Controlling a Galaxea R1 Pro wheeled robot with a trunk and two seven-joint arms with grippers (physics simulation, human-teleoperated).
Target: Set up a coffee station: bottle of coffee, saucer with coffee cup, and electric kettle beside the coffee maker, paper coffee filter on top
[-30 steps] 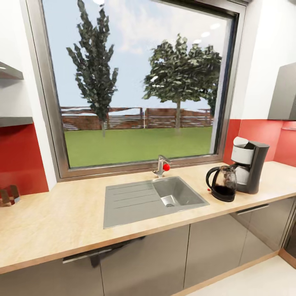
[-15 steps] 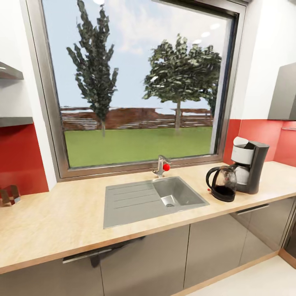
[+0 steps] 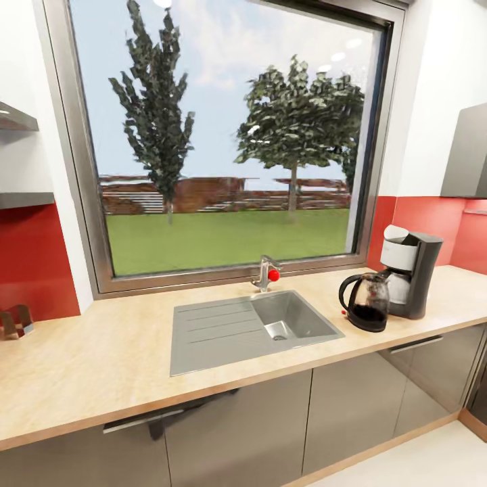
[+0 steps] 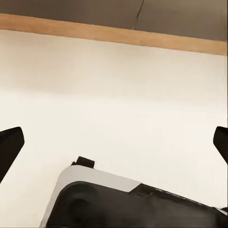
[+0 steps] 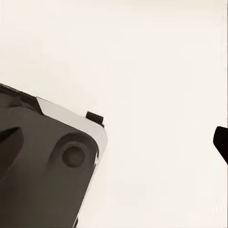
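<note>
The coffee maker [image 3: 411, 274] stands at the right of the head view, on the wooden countertop [image 3: 101, 365], close to the red backsplash [image 3: 433, 226]. A white shape sits on its top (perhaps the paper filter, though I can't be sure). The electric kettle [image 3: 366, 302] is just beside it toward the sink [image 3: 251, 328], so near that the two look to be touching. So the kettle step seems done, and the maker is where it belongs.

No coffee bottle, saucer or cup can be seen on the counter. At the upper left edge of the frame a grey shelf [image 3: 24, 198] juts from the wall, with nothing visible on the part in frame. My guess is the robot is between steps, about to go looking for the next item.

The left gripper [image 4: 114, 142] is spread wide, its dark fingertips [image 4: 9, 145] at opposite edges of the wrist picture over pale floor [image 4: 118, 90] and the robot's own base [image 4: 133, 202], holding nothing. The right gripper [image 5: 114, 140] is likewise wide and empty.

Next it calls for turning or driving toward the shelf, then raising an arm from its hanging pose.
</note>
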